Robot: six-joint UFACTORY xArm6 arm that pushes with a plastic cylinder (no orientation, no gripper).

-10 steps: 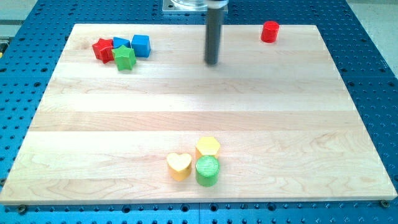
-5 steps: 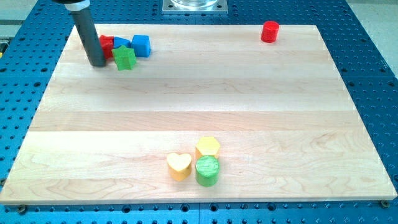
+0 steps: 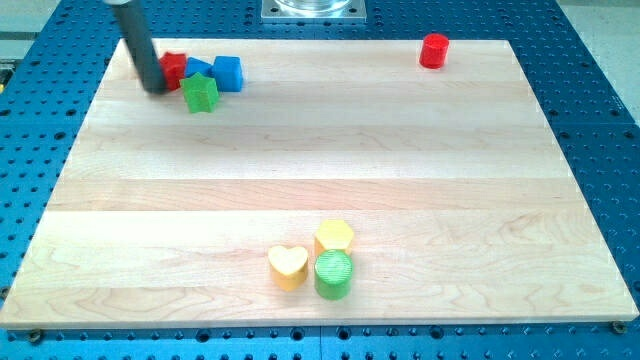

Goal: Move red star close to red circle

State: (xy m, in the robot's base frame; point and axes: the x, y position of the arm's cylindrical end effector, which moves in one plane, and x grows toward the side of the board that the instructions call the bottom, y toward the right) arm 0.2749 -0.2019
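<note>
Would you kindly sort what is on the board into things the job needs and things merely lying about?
Needed: red star block; red circle block; my tip, at the star's left.

Lying about: two blue blocks; green star block; yellow heart block; yellow hexagon block; green circle block.

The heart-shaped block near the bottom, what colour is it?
Yellow heart, seen clearly in the camera view.
</note>
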